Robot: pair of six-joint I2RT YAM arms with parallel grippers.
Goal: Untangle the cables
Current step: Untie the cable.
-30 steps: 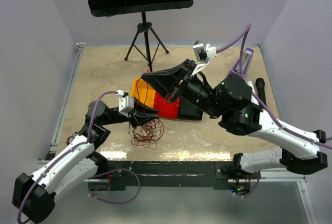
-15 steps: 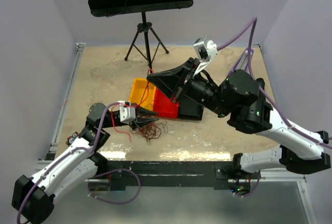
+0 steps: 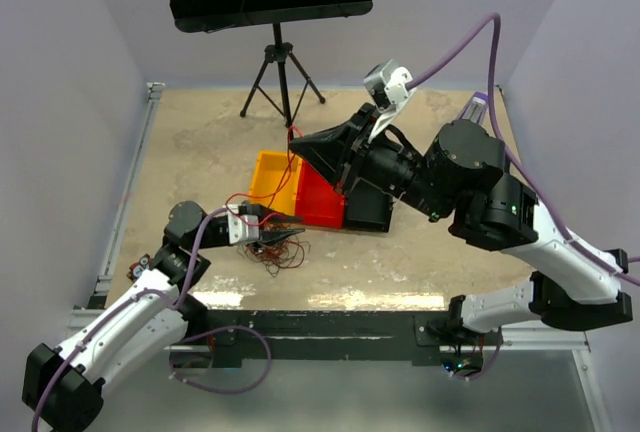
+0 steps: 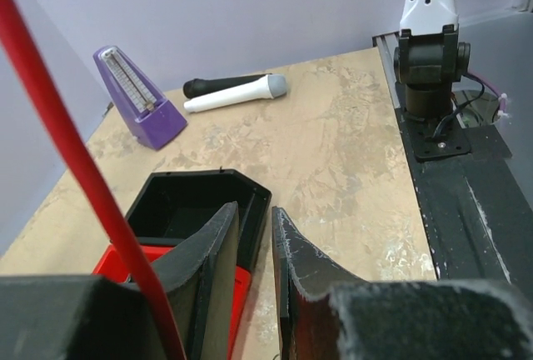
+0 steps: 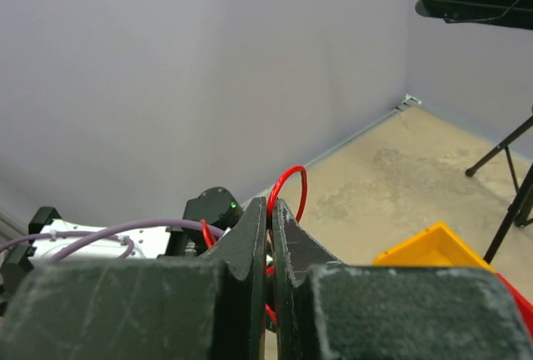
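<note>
Shut tight, your right gripper [image 5: 271, 206] pinches a red strand [image 5: 288, 169]; a small loop of it pokes up past the fingertips. Left gripper [image 4: 255, 210] jaws stand a narrow slit apart, with nothing seen in the slit near the tips. Can't tell if wire is caught deeper in. A red wire [image 4: 83, 160] slants across that wrist view, just beside the left finger.

Vs a second ago:
- **Right arm:** it has lifted. Elbow and purple hose sit higher, tips drawn slightly toward 3 o'clock, still above the yellow bin [image 3: 266, 174] and red bin [image 3: 320, 204].
- **Left wrist:** it has sunk lower and the forearm is flatter.
- **Cables:** the cables [image 3: 277, 247] clump looks smaller and flatter than before. A red line runs from it toward 12 o'clock, across the yellow bin, up to the right tips.

Pose now:
- **Right arm:** it rises from its base at 5 o'clock, elbow high, fingers aimed toward 9–10 o'clock over the bins.
- **Left arm:** it runs low from 7 o'clock, forearm near level, fingers pointing to 3 o'clock just above the clump.
- **Clump:** it lies on the table [image 3: 200, 142] at 7 o'clock of the red bin, near it.
- **Black bin:** the black bin [image 3: 368, 214] is at the 3 o'clock end of the row.
</note>
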